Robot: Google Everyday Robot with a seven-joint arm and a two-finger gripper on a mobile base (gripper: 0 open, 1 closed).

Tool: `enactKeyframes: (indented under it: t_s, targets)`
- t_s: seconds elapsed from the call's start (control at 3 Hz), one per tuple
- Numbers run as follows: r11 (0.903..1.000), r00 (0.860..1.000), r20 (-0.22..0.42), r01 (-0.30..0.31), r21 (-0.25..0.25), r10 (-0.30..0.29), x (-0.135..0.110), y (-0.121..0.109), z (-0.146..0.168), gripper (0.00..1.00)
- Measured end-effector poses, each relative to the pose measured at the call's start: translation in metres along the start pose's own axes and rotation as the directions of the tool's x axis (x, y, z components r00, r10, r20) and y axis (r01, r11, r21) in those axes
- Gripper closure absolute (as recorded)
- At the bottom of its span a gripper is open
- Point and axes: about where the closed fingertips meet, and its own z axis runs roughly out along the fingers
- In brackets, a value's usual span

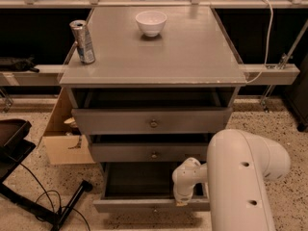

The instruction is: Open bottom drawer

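The grey cabinet (pixel 154 47) has three drawers. The top drawer (pixel 120 121) and the middle drawer (pixel 125 152) stand slightly out, each with a small round knob. The bottom drawer (pixel 130 205) is pulled out towards me, its dark inside showing and its shallow grey front lowest in the view. My white arm (pixel 240 177) reaches in from the lower right. My gripper (pixel 183 198) hangs at the bottom drawer's front edge, right of its middle, mostly hidden behind the wrist.
A soda can (pixel 83 41) and a white bowl (pixel 150 22) stand on the cabinet top. A cardboard box (pixel 60 134) sits on the floor at the left. A black stand and cables (pixel 29 196) lie at the lower left. A rail (pixel 269 73) runs behind.
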Motion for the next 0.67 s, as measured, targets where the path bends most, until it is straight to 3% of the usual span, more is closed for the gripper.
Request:
enactKeyframes:
  t_s: [0.33,0.67]
  targets:
    - [1.0000,1.000,0.000,0.000,0.000,0.000,0.0000,-0.0002,-0.0001,0.83]
    - [1.0000,1.000,0.000,0.000,0.000,0.000,0.0000,-0.0002,-0.0001,0.60]
